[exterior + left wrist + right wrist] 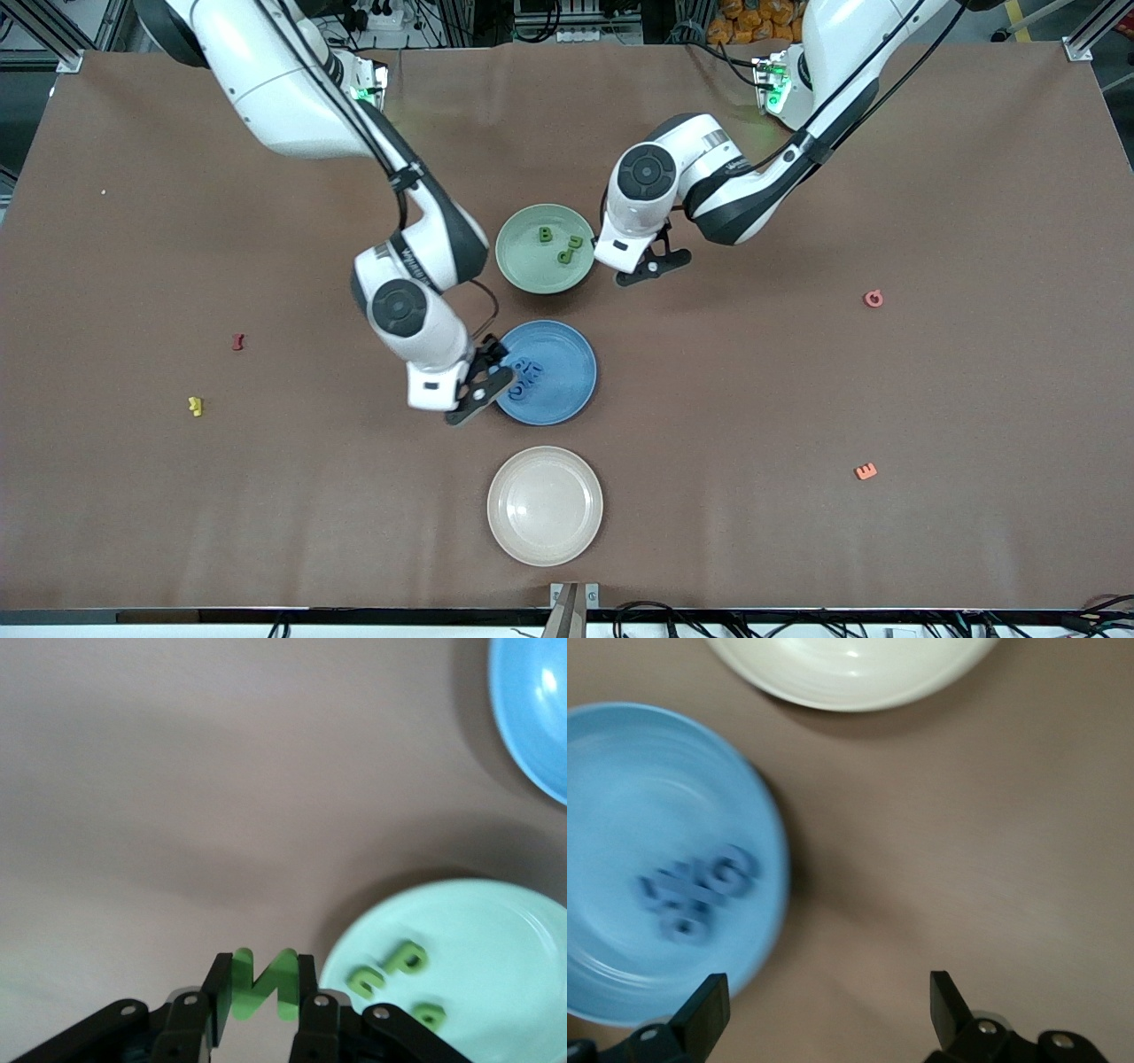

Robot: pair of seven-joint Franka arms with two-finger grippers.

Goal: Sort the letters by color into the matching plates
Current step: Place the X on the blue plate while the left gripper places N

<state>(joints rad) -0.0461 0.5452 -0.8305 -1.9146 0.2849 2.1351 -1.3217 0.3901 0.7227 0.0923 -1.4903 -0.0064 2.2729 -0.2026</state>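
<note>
— Letters first: where do they lie?
— Blue letters (524,373) sit bunched in the blue plate (567,394). Three green letters (560,245) lie in the green plate (532,270). One more green letter (264,984) is pinched upright between the fingers of the left hand (264,1014).

— And where is that left hand?
— Over the bench (797,399), just beside the green plate's rim, toward the left arm's end.

— The right hand?
— The right hand (828,1005) has its fingers spread with nothing between them, and it hangs by the edge of the blue plate on the right arm's side.

— What about the third plate?
— The cream plate (545,545) lies nearest the front camera, in line with the other two, holding nothing.

— Any strays?
— Pink letter (873,299) and orange letter (866,471) toward the left arm's end; red letter (237,341) and yellow letter (196,406) toward the right arm's end, all well apart from the plates.
</note>
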